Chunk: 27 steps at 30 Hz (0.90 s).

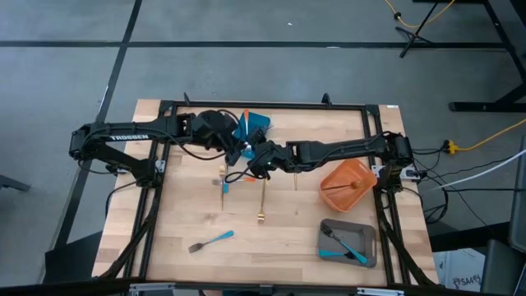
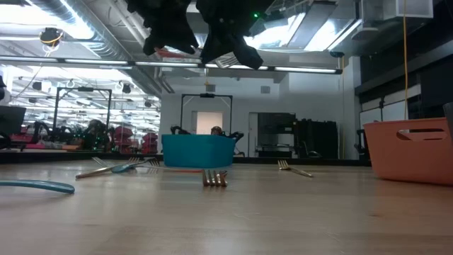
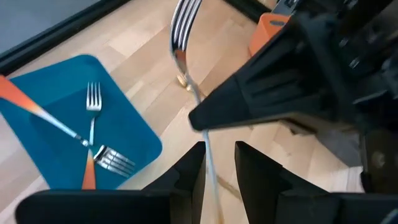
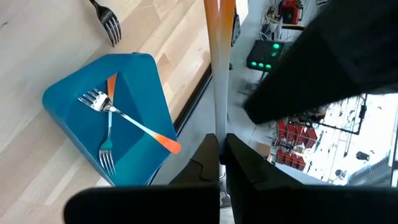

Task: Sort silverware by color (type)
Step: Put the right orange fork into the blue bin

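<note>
Both grippers meet beside the blue container (image 1: 256, 123)

My right gripper (image 4: 221, 149) is clamped on an orange-handled fork (image 4: 219, 62); left gripper (image 3: 219, 163) fingers slightly apart around it

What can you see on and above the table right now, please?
blue container: one, blue, high view's top centre; two orange-handled forks inside
orange container: one, orange, right side
grey container: one, grey, lower right; blue-handled forks inside
blue-handled fork: one, lower left
gold forks: about three, mid-table
held fork: one, orange handle, above table
right gripper: shut on held fork
left gripper: open around its stem
</note>
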Each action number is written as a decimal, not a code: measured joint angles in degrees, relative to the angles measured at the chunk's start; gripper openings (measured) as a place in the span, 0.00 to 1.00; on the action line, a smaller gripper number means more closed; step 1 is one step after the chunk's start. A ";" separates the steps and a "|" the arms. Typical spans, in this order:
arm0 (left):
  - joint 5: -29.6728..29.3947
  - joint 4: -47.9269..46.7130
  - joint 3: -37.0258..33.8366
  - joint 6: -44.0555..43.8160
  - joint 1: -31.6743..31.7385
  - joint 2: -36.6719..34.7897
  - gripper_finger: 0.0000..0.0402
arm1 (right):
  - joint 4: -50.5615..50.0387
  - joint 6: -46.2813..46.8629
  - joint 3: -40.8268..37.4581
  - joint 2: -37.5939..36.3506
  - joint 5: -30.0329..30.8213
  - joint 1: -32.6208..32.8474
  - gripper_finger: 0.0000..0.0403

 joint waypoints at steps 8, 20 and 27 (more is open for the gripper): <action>0.02 -2.73 0.00 -0.44 0.00 0.00 0.20 | 0.48 -0.07 0.00 0.00 0.37 -0.02 0.00; 0.02 -3.03 0.00 -0.44 0.00 0.00 0.20 | 1.30 -1.28 0.00 0.00 0.53 -0.02 0.00; 0.02 -3.42 0.00 -0.49 0.02 0.00 0.20 | 1.45 -1.29 0.00 0.00 0.56 -0.02 0.00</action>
